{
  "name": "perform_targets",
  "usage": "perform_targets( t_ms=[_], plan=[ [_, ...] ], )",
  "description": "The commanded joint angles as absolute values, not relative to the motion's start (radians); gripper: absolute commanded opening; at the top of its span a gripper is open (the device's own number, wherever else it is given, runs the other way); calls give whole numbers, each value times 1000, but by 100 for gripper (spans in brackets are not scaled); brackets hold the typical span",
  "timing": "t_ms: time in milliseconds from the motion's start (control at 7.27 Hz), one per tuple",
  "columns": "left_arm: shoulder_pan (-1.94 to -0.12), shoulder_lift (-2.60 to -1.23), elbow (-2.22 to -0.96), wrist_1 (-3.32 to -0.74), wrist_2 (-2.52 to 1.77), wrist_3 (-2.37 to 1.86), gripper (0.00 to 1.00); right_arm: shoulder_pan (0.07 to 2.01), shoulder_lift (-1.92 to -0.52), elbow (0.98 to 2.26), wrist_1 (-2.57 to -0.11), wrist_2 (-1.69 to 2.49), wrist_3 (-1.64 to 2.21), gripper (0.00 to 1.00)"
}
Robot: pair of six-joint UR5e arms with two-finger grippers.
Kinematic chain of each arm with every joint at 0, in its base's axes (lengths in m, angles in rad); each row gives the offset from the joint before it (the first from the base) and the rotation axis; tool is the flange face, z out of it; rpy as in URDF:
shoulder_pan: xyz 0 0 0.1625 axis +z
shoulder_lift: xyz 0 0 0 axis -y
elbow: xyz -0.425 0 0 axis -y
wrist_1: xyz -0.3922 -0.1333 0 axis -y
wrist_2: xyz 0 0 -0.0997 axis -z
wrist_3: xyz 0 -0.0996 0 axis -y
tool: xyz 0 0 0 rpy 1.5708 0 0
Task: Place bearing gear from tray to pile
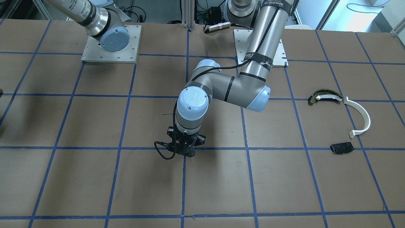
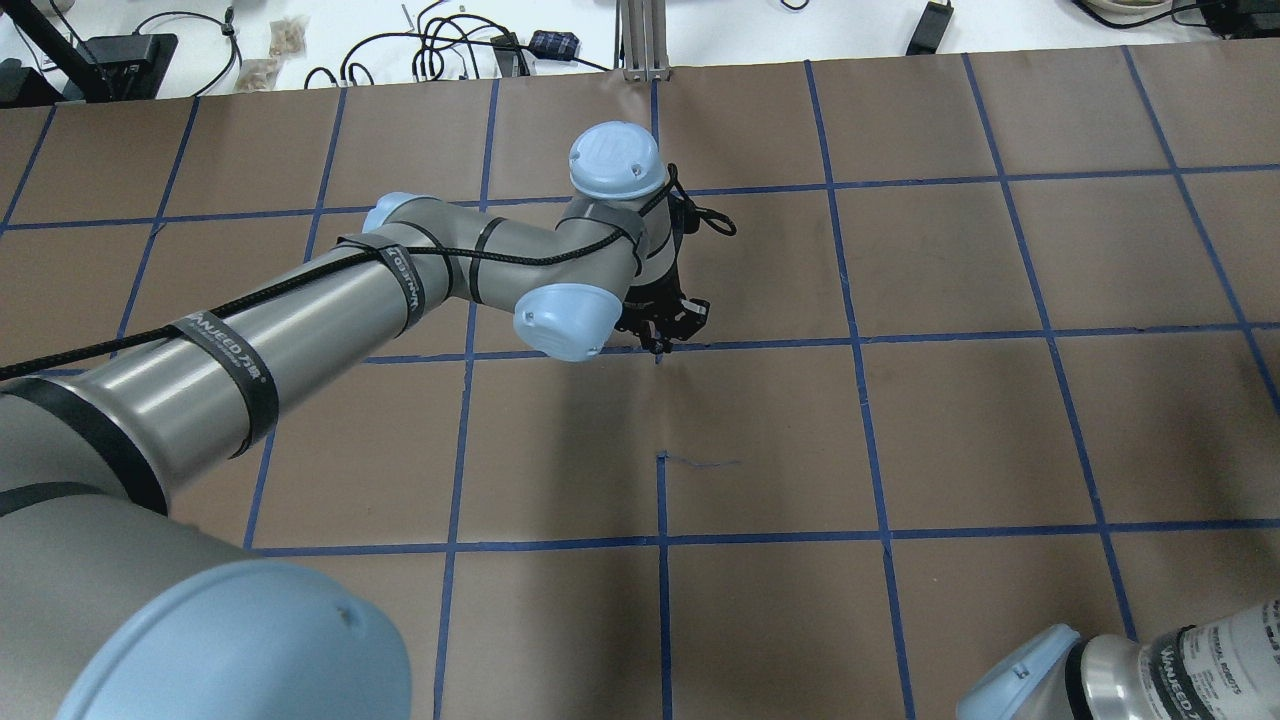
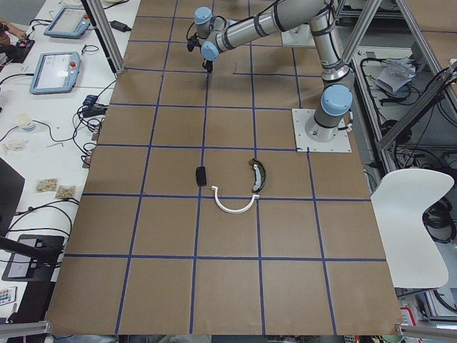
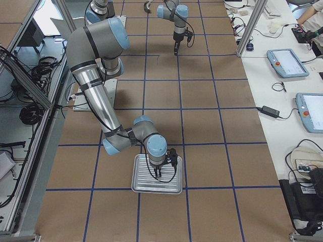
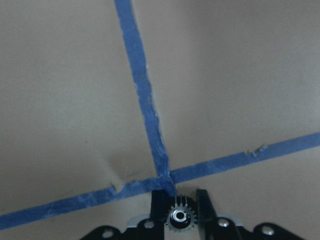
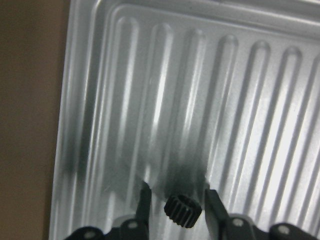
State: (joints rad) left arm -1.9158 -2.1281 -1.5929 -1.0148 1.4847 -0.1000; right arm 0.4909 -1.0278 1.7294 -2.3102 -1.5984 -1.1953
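The left claw [image 5: 180,193] is clamped on a small gear [image 5: 180,216] above a tape cross [image 5: 162,177] at mid desk [image 1: 284,183], and the pile [image 1: 366,115] lies well apart toward the robot's left end. The right claw [image 6: 176,191], far from that pile, stands apart around another gear [image 6: 183,211] in the tray [image 6: 250,100].

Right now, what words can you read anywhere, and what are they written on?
"WANJEED": printed on the black strap around the left arm; the marks after it are too small to read.
White label on the right arm: too blurred to read.
Blue joint cap: a raised logo, no clear letters.
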Motion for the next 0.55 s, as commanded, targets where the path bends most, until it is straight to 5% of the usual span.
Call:
perform_targets(
  t_ms=[0, 413],
  plan=[
    [-1741, -2077, -1463, -1237, 1506, -48, 0, 491, -1031, 1729, -2303, -1612, -1201, 0],
    [-1385, -2026, -1492, -1267, 1695, 245, 0, 541, -1242, 1747, -2057, -1605, -1174, 0]
  ],
)
